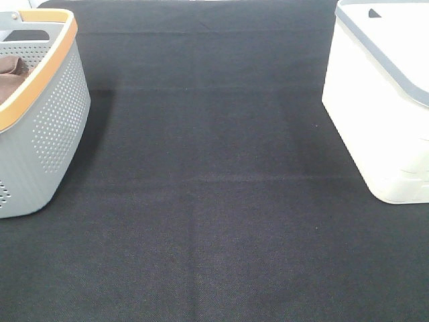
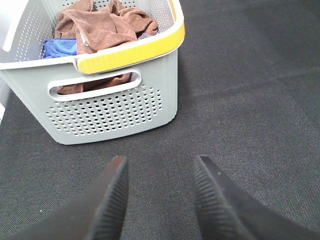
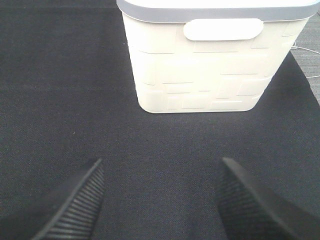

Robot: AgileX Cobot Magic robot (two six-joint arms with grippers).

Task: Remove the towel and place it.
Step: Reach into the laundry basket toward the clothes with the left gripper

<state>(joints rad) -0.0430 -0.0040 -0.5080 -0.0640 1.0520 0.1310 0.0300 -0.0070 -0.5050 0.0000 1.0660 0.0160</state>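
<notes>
The towel [image 2: 102,27], reddish-brown and fuzzy, lies crumpled inside the grey basket [image 2: 110,112] with the yellow rim; whether a second brown cloth lies with it I cannot tell. In the high view only a brown corner of the towel [image 1: 9,77] shows inside the basket [image 1: 53,127] at the far left. My left gripper [image 2: 160,162] is open and empty, a short way in front of the basket's handle side. My right gripper [image 3: 161,165] is open wide with nothing between its fingers, facing the white bin. Neither gripper appears in the high view.
A blue cloth [image 2: 59,47] lies in the basket beside the towel. A white bin [image 1: 382,107] with a grey rim stands at the far right, its handle side [image 3: 222,29] facing my right gripper. Black cloth [image 1: 214,201] covers the table between basket and bin.
</notes>
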